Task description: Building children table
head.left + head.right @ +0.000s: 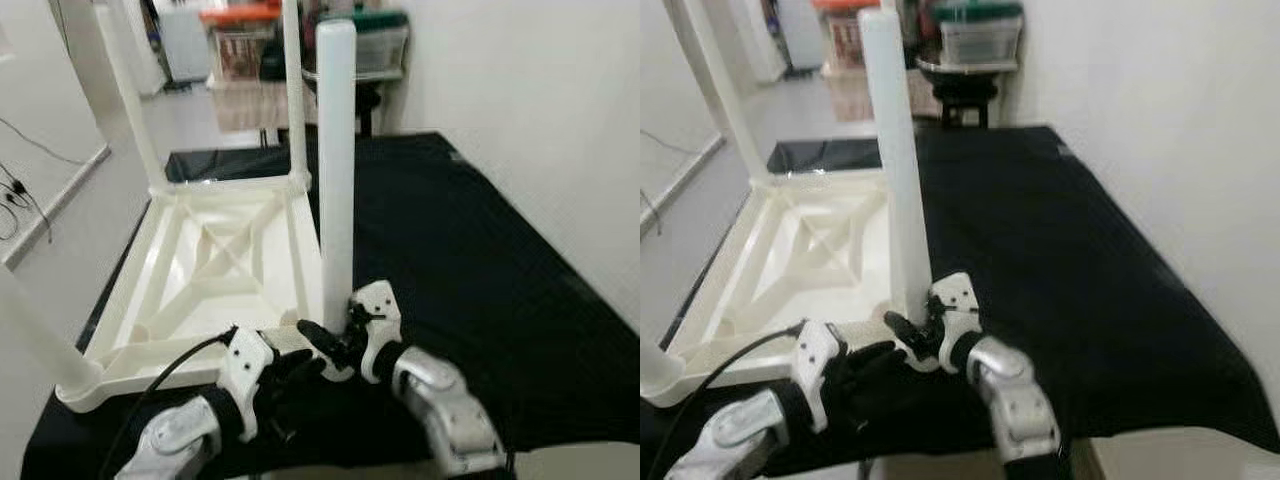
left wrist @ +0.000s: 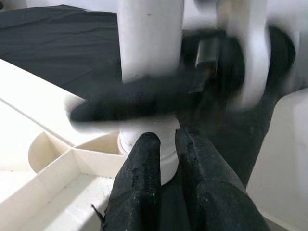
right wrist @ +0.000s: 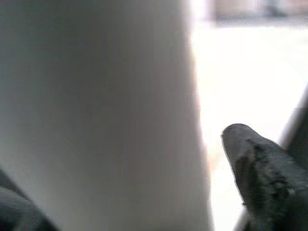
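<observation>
A: At the near right corner of the upturned table top (image 1: 200, 270), what is obscured?

B: The foot of the upright table leg (image 1: 336, 170) sits behind both grippers in the head views. In the left wrist view the right gripper is a dark smear across the leg. The right wrist view is mostly a pale blur of leg, with one black fingertip (image 3: 260, 168) beside it.

A: Leg relative to the grippers?

B: The right gripper (image 1: 335, 345) is at the leg's base, fingers on either side of it and not closed on the leg. The left gripper (image 2: 166, 154) points at the leg's collar; its two fingers are nearly together, holding nothing, tips just at the socket.

A: Appearance of the work piece?

B: White plastic, underside up on a black table cover (image 1: 480, 270), with cross-braced ribs. Two more legs (image 1: 293, 90) stand at the far corners; another (image 1: 35, 340) is cut off at the frame's left.
</observation>
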`<state>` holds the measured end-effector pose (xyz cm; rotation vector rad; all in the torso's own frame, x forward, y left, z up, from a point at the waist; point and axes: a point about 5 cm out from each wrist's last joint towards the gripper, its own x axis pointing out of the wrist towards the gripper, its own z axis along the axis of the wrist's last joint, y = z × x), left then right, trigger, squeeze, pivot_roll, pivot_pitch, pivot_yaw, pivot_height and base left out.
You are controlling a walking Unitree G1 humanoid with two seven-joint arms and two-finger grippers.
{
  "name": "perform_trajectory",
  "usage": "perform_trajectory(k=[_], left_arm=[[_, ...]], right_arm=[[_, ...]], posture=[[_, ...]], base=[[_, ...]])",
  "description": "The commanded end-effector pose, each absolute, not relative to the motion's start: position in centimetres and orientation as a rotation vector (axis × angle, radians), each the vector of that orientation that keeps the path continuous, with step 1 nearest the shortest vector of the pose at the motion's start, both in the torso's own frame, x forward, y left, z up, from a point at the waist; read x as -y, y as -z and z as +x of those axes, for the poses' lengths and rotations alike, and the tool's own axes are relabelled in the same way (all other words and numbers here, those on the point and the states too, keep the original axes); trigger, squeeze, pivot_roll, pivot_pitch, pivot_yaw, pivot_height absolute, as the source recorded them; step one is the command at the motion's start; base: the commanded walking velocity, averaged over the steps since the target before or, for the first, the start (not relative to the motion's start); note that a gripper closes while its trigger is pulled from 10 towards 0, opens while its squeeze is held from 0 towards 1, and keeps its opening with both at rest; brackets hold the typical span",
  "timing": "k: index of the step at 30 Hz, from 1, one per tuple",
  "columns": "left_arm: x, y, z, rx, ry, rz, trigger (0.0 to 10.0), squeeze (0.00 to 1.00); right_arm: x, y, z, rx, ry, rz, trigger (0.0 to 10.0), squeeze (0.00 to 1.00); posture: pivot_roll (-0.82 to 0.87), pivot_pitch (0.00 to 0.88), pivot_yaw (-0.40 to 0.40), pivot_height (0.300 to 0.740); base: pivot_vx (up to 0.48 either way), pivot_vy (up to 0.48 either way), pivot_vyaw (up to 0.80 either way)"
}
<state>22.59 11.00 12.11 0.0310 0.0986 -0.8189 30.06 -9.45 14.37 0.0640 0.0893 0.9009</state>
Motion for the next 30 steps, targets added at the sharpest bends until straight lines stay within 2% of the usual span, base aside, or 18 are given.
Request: perform_trajectory(k=[1, 3, 4, 5, 8, 10, 15, 19, 20, 21, 29, 30], left_arm=[[-11.1, -11.7, 22.7, -0.112, 0.81, 0.044, 10.0, 0.0], [-11.1, -11.7, 22.7, -0.112, 0.81, 0.044, 10.0, 0.0], [-11.1, -11.7, 22.8, -0.109, 0.806, 0.045, 10.0, 0.0], [-11.2, -11.8, 22.8, -0.107, 0.803, 0.047, 10.0, 0.0], [-11.2, -11.8, 22.8, -0.105, 0.798, 0.05, 10.0, 0.0], [-11.2, -11.8, 22.8, -0.105, 0.798, 0.05, 10.0, 0.0], [-11.3, -11.9, 22.9, -0.099, 0.791, 0.054, 10.0, 0.0], [-11.3, -11.9, 22.9, -0.098, 0.788, 0.056, 10.0, 0.0], [-11.3, -11.9, 22.9, -0.098, 0.786, 0.057, 10.0, 0.0], [-11.3, -11.9, 22.8, -0.098, 0.785, 0.058, 10.0, 0.0], [-11.3, -11.9, 22.8, -0.1, 0.786, 0.056, 10.0, 0.0], [-11.4, -11.9, 22.8, -0.102, 0.787, 0.057, 10.0, 0.0]], right_arm=[[9.6, -15.6, 30.0, -0.025, -1.071, 0.07, 10.0, 0.91], [9.6, -15.6, 30.0, -0.025, -1.071, 0.07, 10.0, 0.91], [10.1, -15.9, 30.1, -0.025, -1.178, 0.01, 10.0, 0.03], [10.7, -16.4, 30.4, -0.037, -1.271, -0.026, 10.0, 0.0], [11.5, -17.6, 32.1, -0.047, -1.366, -0.055, 10.0, 0.0], [11.5, -17.6, 32.1, -0.047, -1.366, -0.055, 10.0, 0.0], [11.4, -19.6, 34.4, -0.046, -1.426, -0.044, 10.0, 0.0], [11.4, -19.7, 34.7, -0.047, -1.432, -0.044, 10.0, 0.0], [11.5, -19.7, 34.7, -0.061, -1.468, -0.028, 3.0, 0.0], [11.7, -19.6, 34.5, -0.068, -1.492, -0.012, 0.0, 0.0], [13.0, -18.8, 34.1, -0.011, -1.454, 0.002, 0.0, 0.0], [13.3, -18.5, 33.5, 0.039, -1.39, -0.013, 0.0, 0.0]], posture=[[0.06, 0.0, -0.021, 0.74], [0.06, 0.0, -0.021, 0.74], [0.06, 0.0, -0.025, 0.74], [0.06, 0.0, -0.026, 0.74], [0.08, 0.0, -0.031, 0.74], [0.08, 0.0, -0.031, 0.74], [0.1, 0.0, -0.04, 0.74], [0.1, 0.0, -0.042, 0.74], [0.09, 0.0, -0.041, 0.74], [0.09, 0.0, -0.039, 0.74], [0.08, 0.0, -0.027, 0.74], [0.08, 0.0, -0.019, 0.74]], base=[[0.0, 0.0, 0.0], [0.0, 0.0, 0.0], [0.0, 0.0, 0.0], [0.0, 0.0, 0.0], [0.0, 0.0, 0.0], [0.0, 0.0, 0.0], [0.0, 0.0, 0.0], [0.0, 0.0, 0.0], [0.0, 0.0, 0.0], [0.0, 0.0, 0.0], [0.0, 0.0, 0.0], [0.0, 0.0, 0.0]])
